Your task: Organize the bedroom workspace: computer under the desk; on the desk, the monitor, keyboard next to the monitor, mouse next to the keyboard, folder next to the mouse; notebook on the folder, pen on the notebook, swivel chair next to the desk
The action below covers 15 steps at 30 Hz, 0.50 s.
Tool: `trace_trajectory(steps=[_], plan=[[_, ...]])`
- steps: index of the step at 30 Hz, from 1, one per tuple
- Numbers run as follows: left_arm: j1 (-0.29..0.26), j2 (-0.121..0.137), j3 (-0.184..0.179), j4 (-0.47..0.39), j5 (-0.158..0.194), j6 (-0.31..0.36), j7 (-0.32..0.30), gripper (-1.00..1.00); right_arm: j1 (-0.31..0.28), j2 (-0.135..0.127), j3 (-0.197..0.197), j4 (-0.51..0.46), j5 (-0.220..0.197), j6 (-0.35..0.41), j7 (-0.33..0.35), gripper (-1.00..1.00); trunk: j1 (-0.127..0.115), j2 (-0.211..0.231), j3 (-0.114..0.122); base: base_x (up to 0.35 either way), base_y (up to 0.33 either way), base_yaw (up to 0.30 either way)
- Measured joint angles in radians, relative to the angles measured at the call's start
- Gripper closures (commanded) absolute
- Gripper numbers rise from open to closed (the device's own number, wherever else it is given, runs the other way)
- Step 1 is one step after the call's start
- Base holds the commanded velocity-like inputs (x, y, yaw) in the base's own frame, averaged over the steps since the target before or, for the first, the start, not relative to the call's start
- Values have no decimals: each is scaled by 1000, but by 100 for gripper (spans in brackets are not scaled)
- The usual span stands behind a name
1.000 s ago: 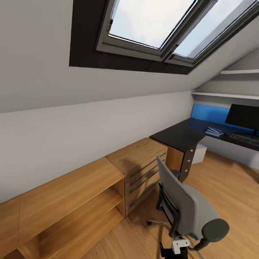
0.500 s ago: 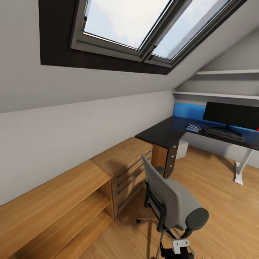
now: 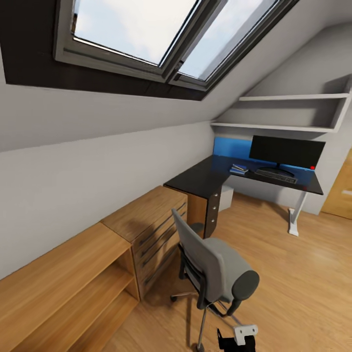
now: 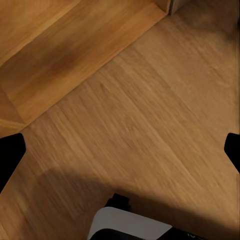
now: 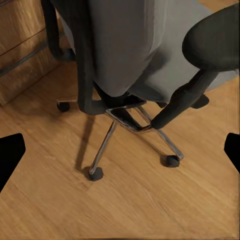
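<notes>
The grey swivel chair [image 3: 215,269] stands on the wood floor with its back to me, apart from the desk [image 3: 200,178]; its chrome base [image 5: 125,117] is close in the right wrist view. On the black desk stand the monitor [image 3: 286,151] and, in front of it, the keyboard [image 3: 276,176]. Left of the keyboard lies a small blue stack [image 3: 239,169], too small to tell folder from notebook. Mouse and pen are too small to make out. The pale computer [image 3: 226,197] sits under the desk. My left gripper [image 4: 120,152] and right gripper [image 5: 120,150] are open over the floor.
A light-wood dresser [image 3: 146,220] and a low open shelf unit [image 3: 63,288] line the sloped wall on the left. Skylights [image 3: 146,29] are overhead, wall shelves [image 3: 288,112] above the desk, a wooden door [image 3: 342,190] at right. Open floor [image 3: 293,283] lies right of the chair.
The head view has swung to the right, so chair, dresser and desk have all slid left in the picture and the whole desk with monitor now shows. Nothing itself has moved.
</notes>
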Motion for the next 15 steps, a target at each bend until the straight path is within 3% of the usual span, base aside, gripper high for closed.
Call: trace_trajectory(steps=[15], plan=[[0,-1,0,0,0,0,0,-100,0,0,0,0,0,0,0,-100,0,0,-6,0,0,-290]])
